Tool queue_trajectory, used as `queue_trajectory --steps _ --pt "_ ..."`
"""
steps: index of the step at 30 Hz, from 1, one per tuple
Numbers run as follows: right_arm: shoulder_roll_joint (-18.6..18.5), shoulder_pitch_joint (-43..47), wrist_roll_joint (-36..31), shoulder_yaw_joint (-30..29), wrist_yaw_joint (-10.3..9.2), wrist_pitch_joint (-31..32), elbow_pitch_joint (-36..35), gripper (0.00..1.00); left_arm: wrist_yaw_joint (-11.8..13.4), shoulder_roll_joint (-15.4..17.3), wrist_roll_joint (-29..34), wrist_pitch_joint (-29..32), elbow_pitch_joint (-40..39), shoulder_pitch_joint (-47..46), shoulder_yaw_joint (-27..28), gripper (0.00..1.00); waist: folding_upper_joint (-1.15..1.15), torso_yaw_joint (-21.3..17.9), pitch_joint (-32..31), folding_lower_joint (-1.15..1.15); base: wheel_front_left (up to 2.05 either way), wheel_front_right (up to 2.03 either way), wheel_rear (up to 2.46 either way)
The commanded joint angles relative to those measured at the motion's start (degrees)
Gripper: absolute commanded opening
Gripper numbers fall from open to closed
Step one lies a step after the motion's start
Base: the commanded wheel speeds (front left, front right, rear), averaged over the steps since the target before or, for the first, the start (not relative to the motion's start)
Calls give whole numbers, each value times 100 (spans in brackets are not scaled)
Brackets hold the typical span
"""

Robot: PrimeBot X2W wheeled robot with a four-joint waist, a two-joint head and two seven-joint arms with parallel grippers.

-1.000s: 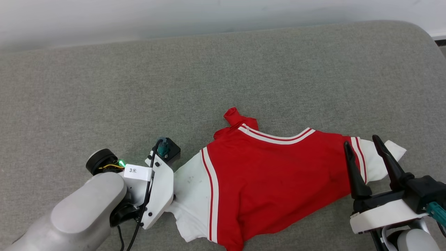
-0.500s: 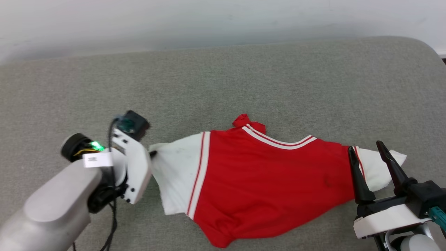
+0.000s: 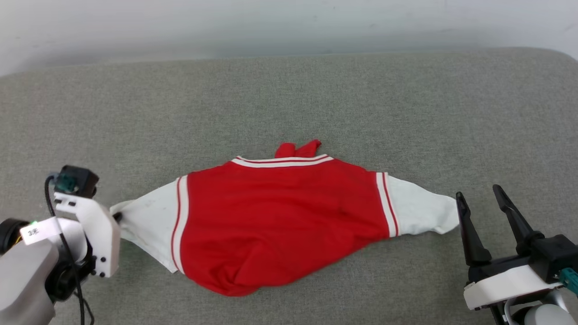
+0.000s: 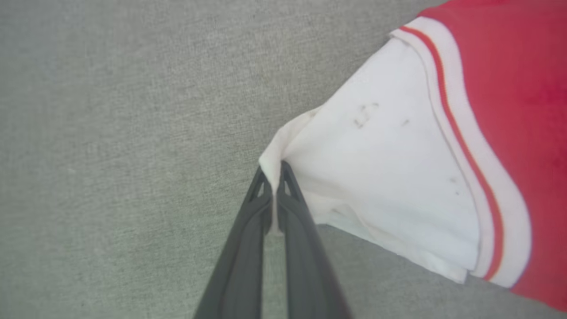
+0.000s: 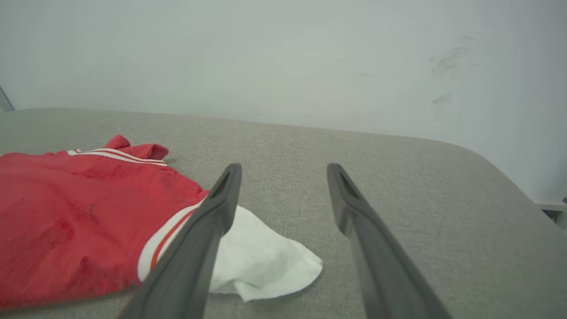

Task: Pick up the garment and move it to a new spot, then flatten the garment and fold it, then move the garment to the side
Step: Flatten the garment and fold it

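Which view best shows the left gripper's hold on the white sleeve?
Left wrist view: the left gripper is shut on the white sleeve tip of the jersey, cloth between both fingers. The head view hides that pinch behind the wrist mount; the right wrist view shows the other sleeve.

Grey padded surface (image 3: 289, 99): red-white garment (image 3: 280, 216) lying spread.

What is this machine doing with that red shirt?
The robot's left tool is shut on the tip of one white sleeve of the red garment, which lies spread across a grey padded surface. Its right tool stands open by the other sleeve, gripping nothing.
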Motion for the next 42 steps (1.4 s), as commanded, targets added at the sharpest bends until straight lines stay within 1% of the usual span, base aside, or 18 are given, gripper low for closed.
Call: queue_trajectory --steps 1,3,10,11,12,17,20,22,25,28,30,32,34,38,40,42 --pt "-36 21 -60 -31 -8 -15 17 100 39 42 -19 -35 82 73 12 0 0 1 25 0 0 0 0" --pt "-46 -6 -60 -44 -8 -15 53 100 31 43 -27 -88 243 170 -10 0 0 -9 62 0 0 0 0" --pt "-70 -43 -39 -43 -8 -15 217 100 -128 -355 -106 -305 768 215 -80 0 0 -20 81 0 0 0 0" --pt "-77 -43 -26 -54 -8 -15 238 100 -133 -403 -71 -374 815 172 -82 43 0 -11 63 0 0 0 0" --pt "-93 -45 -6 -63 -7 -15 265 100 -134 -436 -34 -446 860 130 -82 100 0 2 39 0 0 0 0" --pt "-191 -138 91 -104 -8 27 304 100 -124 -501 118 -829 923 -77 -25 100 0 77 -127 0 0 0 0" --pt "-286 -168 118 -172 -8 57 265 100 -172 -503 56 -968 815 -158 62 100 0 152 -228 0 0 0 0" --pt "-305 -178 134 -192 -7 88 236 100 -203 -415 60 -927 716 -250 99 100 0 195 -278 0 0 0 0" --pt "-309 -139 124 -207 -8 122 208 100 -310 -278 -62 -561 536 -403 105 100 0 242 -329 0 0 0 0" --pt "-295 -94 119 -162 -8 143 196 100 -450 -92 -131 88 353 -618 -10 100 0 258 -330 0 0 0 0" --pt "-284 -76 118 -131 -8 148 189 100 -532 -54 -310 553 275 -703 -46 100 0 255 -301 0 0 0 0" --pt "-279 -98 110 -91 -8 156 179 100 -573 58 -341 928 235 -829 -101 100 0 219 -245 0 0 0 0" --pt "-287 -141 109 -58 -8 162 168 100 -595 65 -416 1238 242 -888 -166 100 0 174 -172 0 0 0 0" --pt "-318 -204 113 -9 -8 164 144 100 -591 34 -506 1627 426 -897 -253 100 0 75 -9 0 0 0 0" --pt "-337 -243 112 5 -8 166 132 100 -604 19 -477 1680 541 -883 -301 100 0 22 88 0 0 0 0" --pt "-351 -293 112 3 -8 169 120 100 -590 -68 -543 1669 677 -823 -300 100 0 -22 189 0 0 0 0"
